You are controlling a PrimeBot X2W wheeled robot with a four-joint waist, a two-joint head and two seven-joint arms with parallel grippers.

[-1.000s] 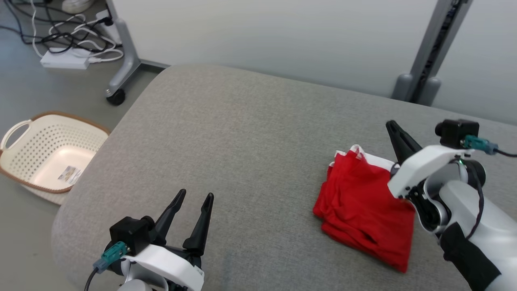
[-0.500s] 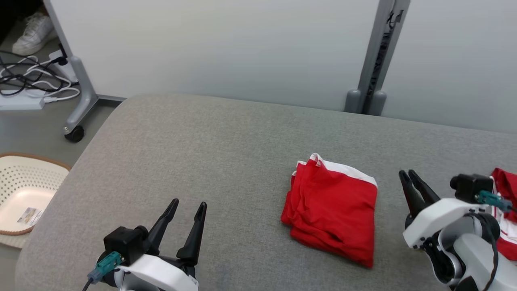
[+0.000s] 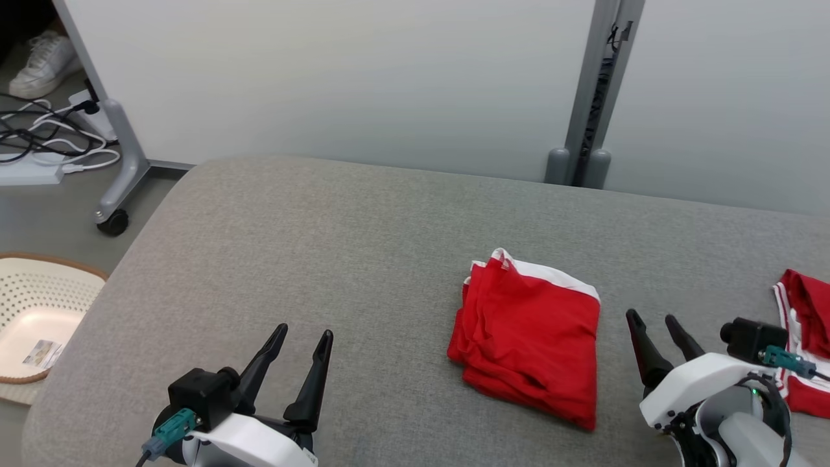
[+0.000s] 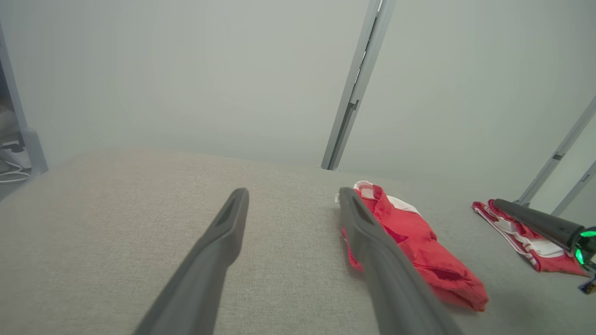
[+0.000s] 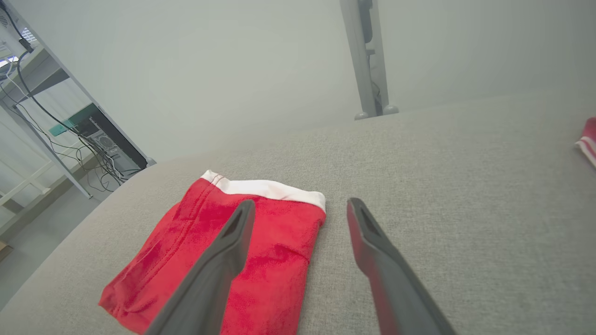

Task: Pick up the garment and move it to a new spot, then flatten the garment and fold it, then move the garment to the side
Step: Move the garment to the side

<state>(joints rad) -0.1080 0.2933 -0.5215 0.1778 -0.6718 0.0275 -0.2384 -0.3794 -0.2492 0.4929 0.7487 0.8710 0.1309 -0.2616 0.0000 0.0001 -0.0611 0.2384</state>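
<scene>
1. Sitting folded on the cushion (image 3: 324, 246), right of its middle, the red garment (image 3: 528, 344) runs front-to-back.
2. Right gripper (image 3: 650, 316) is just beside its right edge, fingers wide, empty.
3. Left gripper (image 3: 305, 329), wide too, sits well apart.

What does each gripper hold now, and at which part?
Nothing. The left gripper and the right gripper are open and empty; the folded red garment lies free on the grey cushion.
</scene>
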